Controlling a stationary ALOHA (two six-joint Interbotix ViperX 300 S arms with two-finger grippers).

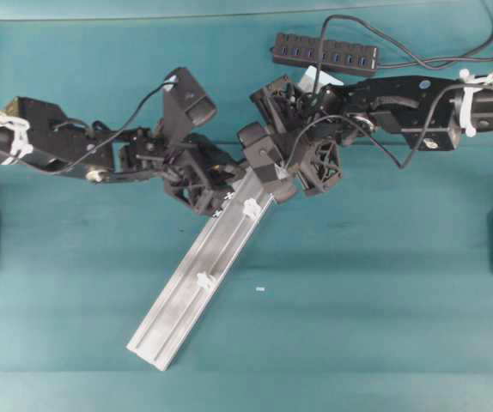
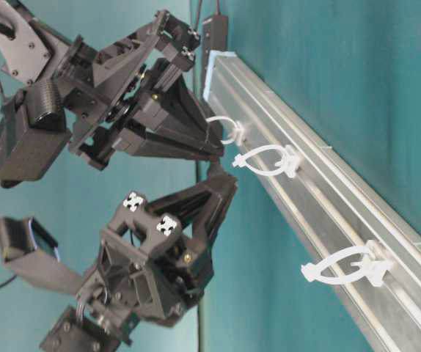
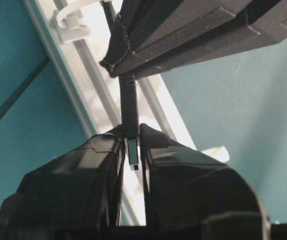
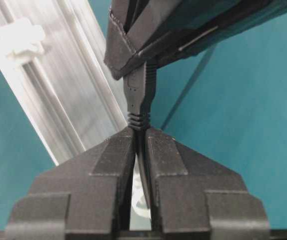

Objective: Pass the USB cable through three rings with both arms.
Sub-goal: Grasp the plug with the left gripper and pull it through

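Observation:
The USB cable's plug (image 3: 129, 100) hangs between both grippers above the silver rail's upper end. My left gripper (image 3: 131, 131) is closed round the plug's front, and the metal tip shows between its jaws. My right gripper (image 4: 141, 131) is shut on the cord just behind the plug's ribbed collar (image 4: 139, 119). From table level the right gripper (image 2: 218, 150) is the upper one and the left gripper (image 2: 224, 182) the lower one. All three rings show there: (image 2: 229, 130), (image 2: 268, 161), (image 2: 346, 268). Overhead, two rings (image 1: 251, 206), (image 1: 203, 279) show and the grippers hide the third.
The aluminium rail (image 1: 173, 322) lies diagonally on the teal table, with its lower end near the front. A black multi-port hub (image 1: 324, 53) sits at the back right with cords trailing right. A tiny white scrap (image 1: 260, 289) lies beside the rail.

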